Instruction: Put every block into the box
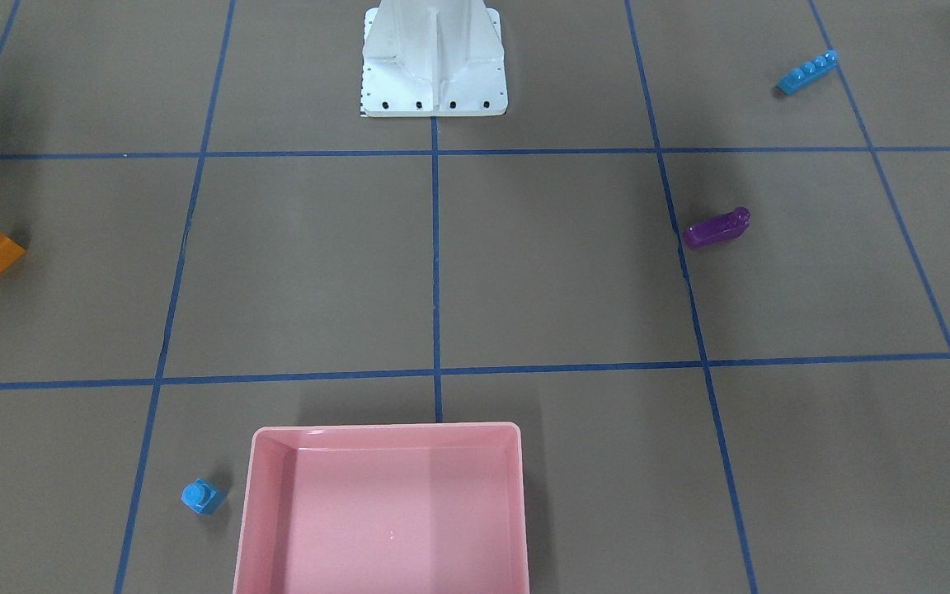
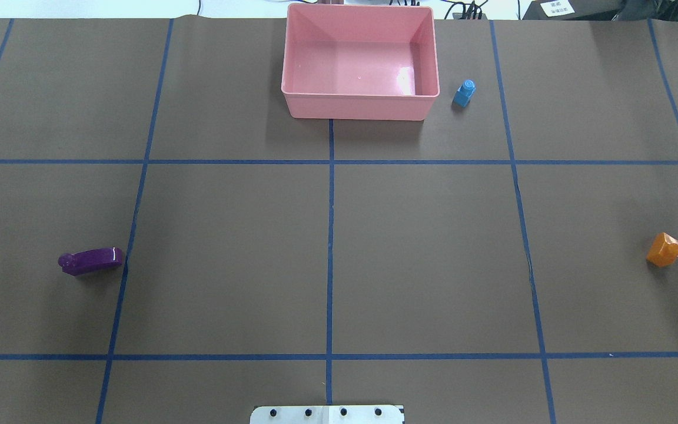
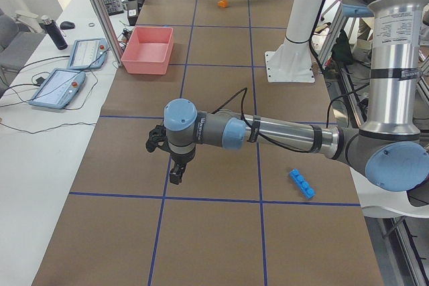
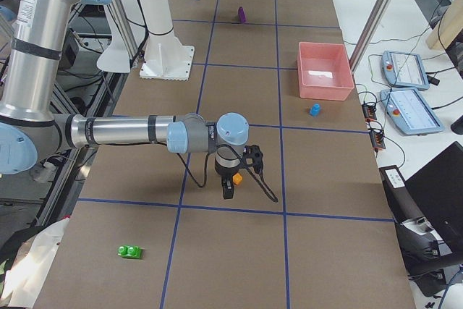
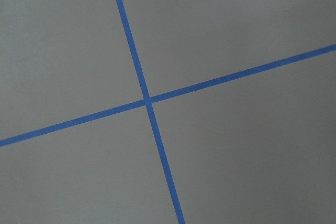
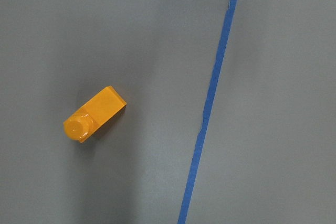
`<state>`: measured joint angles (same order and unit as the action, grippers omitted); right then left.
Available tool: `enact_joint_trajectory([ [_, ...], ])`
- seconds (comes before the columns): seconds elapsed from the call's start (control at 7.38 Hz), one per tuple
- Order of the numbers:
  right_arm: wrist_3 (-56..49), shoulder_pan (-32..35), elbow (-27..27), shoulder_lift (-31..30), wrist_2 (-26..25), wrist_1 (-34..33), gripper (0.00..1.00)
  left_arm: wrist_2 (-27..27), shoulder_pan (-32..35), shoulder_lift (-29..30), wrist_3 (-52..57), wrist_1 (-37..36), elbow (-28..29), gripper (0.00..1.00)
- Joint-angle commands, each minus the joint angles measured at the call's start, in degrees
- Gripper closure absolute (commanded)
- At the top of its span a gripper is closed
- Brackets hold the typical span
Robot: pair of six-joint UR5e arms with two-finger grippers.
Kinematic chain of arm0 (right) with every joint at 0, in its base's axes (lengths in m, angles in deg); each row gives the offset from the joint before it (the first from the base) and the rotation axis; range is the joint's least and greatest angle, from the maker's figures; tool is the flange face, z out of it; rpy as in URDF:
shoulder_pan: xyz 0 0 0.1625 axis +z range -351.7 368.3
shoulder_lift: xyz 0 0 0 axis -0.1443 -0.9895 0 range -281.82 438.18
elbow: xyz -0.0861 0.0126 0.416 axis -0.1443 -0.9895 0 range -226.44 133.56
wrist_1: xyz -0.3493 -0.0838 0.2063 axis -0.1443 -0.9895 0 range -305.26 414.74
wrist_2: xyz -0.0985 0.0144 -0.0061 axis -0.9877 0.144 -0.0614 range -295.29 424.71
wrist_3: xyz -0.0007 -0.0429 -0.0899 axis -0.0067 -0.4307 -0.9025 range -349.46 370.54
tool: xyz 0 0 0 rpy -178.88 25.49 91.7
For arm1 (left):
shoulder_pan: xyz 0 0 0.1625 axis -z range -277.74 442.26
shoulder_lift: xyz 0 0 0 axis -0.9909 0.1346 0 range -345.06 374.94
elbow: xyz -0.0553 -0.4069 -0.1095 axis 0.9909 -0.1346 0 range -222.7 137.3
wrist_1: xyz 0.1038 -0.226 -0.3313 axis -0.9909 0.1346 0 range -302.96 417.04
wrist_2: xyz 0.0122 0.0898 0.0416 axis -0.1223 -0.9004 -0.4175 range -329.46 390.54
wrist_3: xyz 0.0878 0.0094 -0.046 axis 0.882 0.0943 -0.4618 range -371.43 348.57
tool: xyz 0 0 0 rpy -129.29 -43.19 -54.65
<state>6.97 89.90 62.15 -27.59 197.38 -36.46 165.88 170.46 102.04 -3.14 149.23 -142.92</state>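
The orange sloped brick [image 6: 94, 115] lies with its long axis diagonal in the right wrist view, stud end lower-left, and the right gripper is fully open.

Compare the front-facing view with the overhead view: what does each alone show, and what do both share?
Only the front-facing view shows the long blue brick. Only the overhead view shows cables past the far edge of the table. Both show the pink box, small blue brick, purple brick, orange brick and white base plate.
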Motion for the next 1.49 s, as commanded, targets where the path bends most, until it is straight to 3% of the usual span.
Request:
enact_joint_trajectory([
  [0.0,0.1,0.0,-0.7,0.2,0.1,0.1,0.00,0.2,-0.1,-1.0,0.2,1.3,0.5,0.00],
  [0.81,-0.6,0.0,-5.1,-5.2,2.9,4.0,0.00,2.3,-0.2,-1.0,0.2,1.5,-0.2,0.00],
  [0.95,-1.4,0.0,-5.1,-11.6,1.4,9.1,0.00,2.2,-0.2,-1.1,0.2,3.0,-0.2,0.00],
  [1.08,-2.3,0.0,-6.4,-16.9,-3.6,17.4,0.00,2.2,-0.2,-1.1,0.2,3.8,-0.2,0.00],
  [1.35,-7.4,0.0,-14.5,-18.4,-4.8,22.9,0.00,2.3,-0.3,-1.4,0.2,4.6,-0.3,0.00],
])
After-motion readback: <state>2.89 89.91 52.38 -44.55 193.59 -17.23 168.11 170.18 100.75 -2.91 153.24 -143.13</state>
